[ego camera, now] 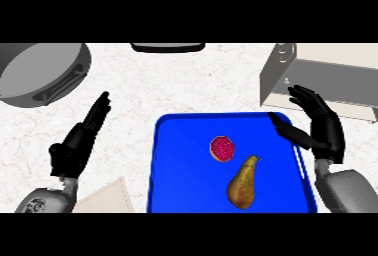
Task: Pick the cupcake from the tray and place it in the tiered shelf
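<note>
The small round cupcake with red-pink frosting and a pale tan base [223, 148] is seen lying on the flat bright blue rectangular tray [184, 170], a little toward the tray's far edge and roughly midway between its left and right edges. Nothing of the task appears to be done: the cupcake is not yet lifted, and the pale grey tiered shelf with its metal side panel [325, 80], beyond the tray's far right corner, is not seen to hold anything. The grasp, the carry and the placing are all judged to be left.

Just beside the cupcake, toward the near edge, a brownish-yellow pear [242, 183] is laid, apart from it.

The right hand [319, 125] is held over the tray's right edge with fingers [308, 97] straight and released, thumb pointing inward; the cupcake lies to their left, well apart and untouched. The left hand [81, 140] rests off the tray's left edge, fingers straight, holding nothing.
</note>
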### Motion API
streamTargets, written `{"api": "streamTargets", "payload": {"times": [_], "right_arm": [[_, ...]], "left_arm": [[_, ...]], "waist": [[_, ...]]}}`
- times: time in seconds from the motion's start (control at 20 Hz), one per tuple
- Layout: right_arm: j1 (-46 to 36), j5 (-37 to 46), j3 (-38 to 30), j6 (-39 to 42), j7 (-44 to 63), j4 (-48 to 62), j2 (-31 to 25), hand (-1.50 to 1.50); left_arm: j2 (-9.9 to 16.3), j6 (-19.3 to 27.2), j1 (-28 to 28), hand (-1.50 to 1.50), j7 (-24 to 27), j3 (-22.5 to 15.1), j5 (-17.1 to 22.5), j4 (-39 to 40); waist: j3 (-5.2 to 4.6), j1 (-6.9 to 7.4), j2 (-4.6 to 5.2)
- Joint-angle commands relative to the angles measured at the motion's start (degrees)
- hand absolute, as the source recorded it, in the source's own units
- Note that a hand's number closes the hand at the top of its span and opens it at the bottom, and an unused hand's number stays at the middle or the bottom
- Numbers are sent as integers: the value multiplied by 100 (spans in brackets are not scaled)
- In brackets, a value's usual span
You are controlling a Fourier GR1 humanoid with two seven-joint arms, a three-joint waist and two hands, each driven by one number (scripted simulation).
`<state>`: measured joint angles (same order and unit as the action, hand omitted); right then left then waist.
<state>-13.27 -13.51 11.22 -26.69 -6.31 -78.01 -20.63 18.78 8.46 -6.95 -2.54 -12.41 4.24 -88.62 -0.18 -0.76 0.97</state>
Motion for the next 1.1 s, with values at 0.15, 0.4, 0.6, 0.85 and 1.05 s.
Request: {"api": "streamTargets", "payload": {"times": [0.15, 0.4, 0.6, 0.85, 1.05], "right_arm": [[430, -96, -740, -516, -2158, 1106, 1025, -150], [201, -14, -38, 797, -746, 247, 138, -150], [340, 639, 520, 874, 239, -534, -585, -150], [-114, 1092, 864, 912, 1905, -1346, -926, -150], [-592, 1420, 1219, 1460, 3220, -1801, -1504, -150]], "left_arm": [[-594, 198, -273, 0, 303, -167, -254, 670], [-441, -22, -325, 0, 192, 34, -183, 606], [-532, -47, -362, 0, 309, 132, -121, 835], [-483, -130, -302, 0, 212, 172, -160, 710], [-537, -124, -499, 0, 253, 190, -214, 911]], "waist": [[27, 50, -69], [12, 71, -103], [2, 1, -119], [6, 49, -116], [-4, 48, -114]]}}
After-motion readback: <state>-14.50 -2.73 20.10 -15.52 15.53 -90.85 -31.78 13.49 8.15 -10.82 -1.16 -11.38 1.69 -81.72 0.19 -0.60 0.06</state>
